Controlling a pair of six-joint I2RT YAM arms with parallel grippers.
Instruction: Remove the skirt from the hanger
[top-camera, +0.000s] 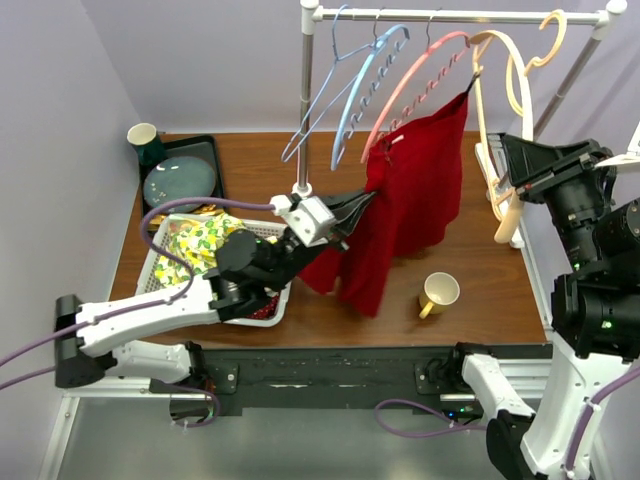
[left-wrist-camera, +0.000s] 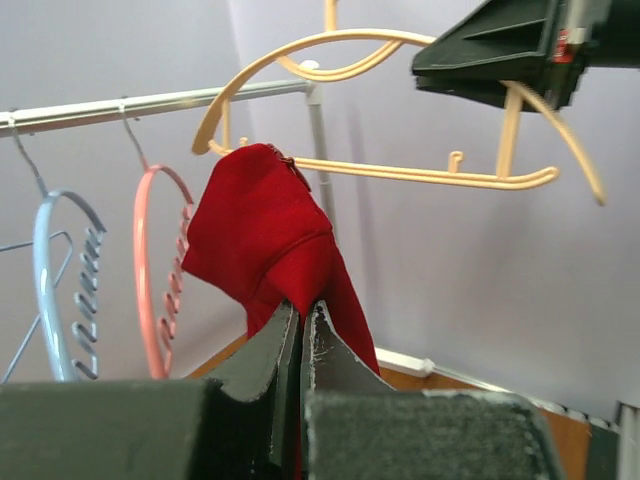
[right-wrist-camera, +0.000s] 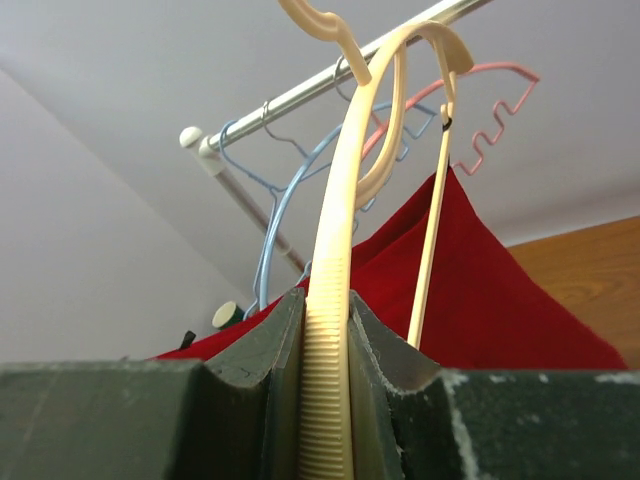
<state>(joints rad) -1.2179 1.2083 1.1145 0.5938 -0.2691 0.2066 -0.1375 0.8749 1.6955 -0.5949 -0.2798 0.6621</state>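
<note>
A red skirt (top-camera: 415, 190) hangs by its top corner from a cream plastic hanger (top-camera: 488, 120) held off the rail. My left gripper (top-camera: 358, 207) is shut on the skirt's left edge, pulling the cloth out to the left. In the left wrist view the red skirt (left-wrist-camera: 262, 235) rises from between my fingertips (left-wrist-camera: 322, 325) up to the cream hanger (left-wrist-camera: 400, 172). My right gripper (top-camera: 508, 192) is shut on the hanger's lower arm. In the right wrist view the ribbed cream hanger (right-wrist-camera: 335, 230) is pinched in the right gripper (right-wrist-camera: 328, 305), and the skirt (right-wrist-camera: 490, 295) hangs behind.
A metal rail (top-camera: 450, 14) on a post (top-camera: 305, 100) carries a pink hanger (top-camera: 415, 75), a blue hanger (top-camera: 365, 80) and a grey wire hanger (top-camera: 318, 110). On the table are a yellow mug (top-camera: 438, 292), a white basket (top-camera: 156, 262) with floral cloth, and a black tray (top-camera: 212, 146) with a plate and a green cup (top-camera: 144, 138).
</note>
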